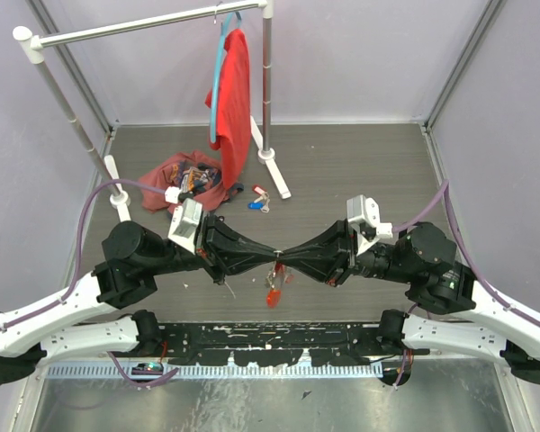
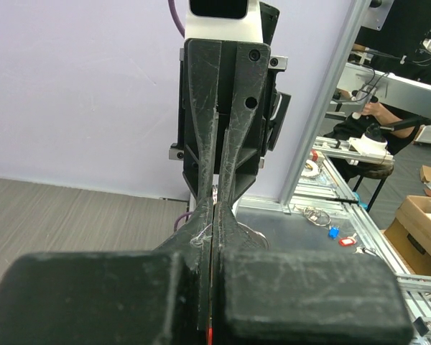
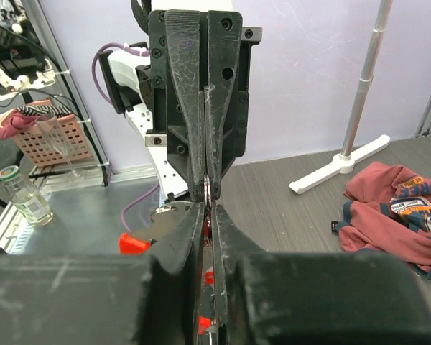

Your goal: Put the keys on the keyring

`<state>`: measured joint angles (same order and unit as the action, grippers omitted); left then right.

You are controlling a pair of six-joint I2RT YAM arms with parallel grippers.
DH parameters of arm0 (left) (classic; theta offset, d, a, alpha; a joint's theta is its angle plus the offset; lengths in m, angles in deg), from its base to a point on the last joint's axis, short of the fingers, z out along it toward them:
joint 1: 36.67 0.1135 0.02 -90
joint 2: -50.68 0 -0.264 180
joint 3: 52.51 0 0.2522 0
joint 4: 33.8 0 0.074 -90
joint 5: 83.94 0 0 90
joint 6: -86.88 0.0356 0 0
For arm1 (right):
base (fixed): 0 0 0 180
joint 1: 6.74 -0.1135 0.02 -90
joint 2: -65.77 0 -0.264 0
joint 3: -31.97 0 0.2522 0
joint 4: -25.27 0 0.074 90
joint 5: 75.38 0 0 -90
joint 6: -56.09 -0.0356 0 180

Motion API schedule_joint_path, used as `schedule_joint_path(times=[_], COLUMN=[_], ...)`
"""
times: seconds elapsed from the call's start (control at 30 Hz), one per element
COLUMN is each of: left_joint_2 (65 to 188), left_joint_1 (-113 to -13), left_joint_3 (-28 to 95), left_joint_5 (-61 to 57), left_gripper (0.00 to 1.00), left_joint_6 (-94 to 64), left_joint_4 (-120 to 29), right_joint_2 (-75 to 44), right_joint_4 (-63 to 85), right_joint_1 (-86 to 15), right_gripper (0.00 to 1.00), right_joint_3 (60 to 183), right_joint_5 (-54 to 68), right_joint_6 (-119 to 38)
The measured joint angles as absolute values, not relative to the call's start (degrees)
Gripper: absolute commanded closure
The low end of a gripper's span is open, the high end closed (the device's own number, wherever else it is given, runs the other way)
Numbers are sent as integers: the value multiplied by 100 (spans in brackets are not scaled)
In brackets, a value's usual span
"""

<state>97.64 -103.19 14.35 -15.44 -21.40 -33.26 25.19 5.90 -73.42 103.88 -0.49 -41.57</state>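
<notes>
My two grippers meet tip to tip over the middle of the table. The left gripper (image 1: 268, 255) is shut, its jaws pressed together with a thin thread of chain (image 2: 201, 233) at their tips. The right gripper (image 1: 286, 256) is closed to a narrow slit, with a bit of silver metal (image 3: 210, 190) pinched at its tips. The keyring hangs between them, and its long red tag (image 1: 272, 294) dangles just below the meeting point. Keys with a blue tag (image 1: 257, 203) lie on the table further back, apart from both grippers.
A white clothes rack (image 1: 144, 24) stands at the back with a red shirt (image 1: 234, 90) on a blue hanger. A crumpled red garment (image 1: 180, 173) lies by its left foot. The rack's right foot (image 1: 275, 166) is just behind the keys. A metal strip (image 1: 270, 340) runs along the near edge.
</notes>
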Motion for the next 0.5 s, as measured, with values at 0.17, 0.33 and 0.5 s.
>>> schedule_joint_path(times=[0.17,0.33,0.5], left_joint_2=[9744,9742,9720], left_joint_1=[-10319,-10319,-10319], left_joint_3=[1435,1433,1438], left_joint_5=[-1555,-1555,-1553], left_gripper=[100,99,78], left_joint_6=[-2140,-2140,-2018], left_joint_4=[-3326,-3326,-3461], right_joint_2=[2500,2498,2393], right_joint_4=[594,594,208], right_joint_1=[-7342,-7342,-7342], right_gripper=[99,99,99], right_joint_3=[10390,10390,10631], right_joint_5=[-106,-117,-102], right_joint_6=[-4159,-4165,-4124])
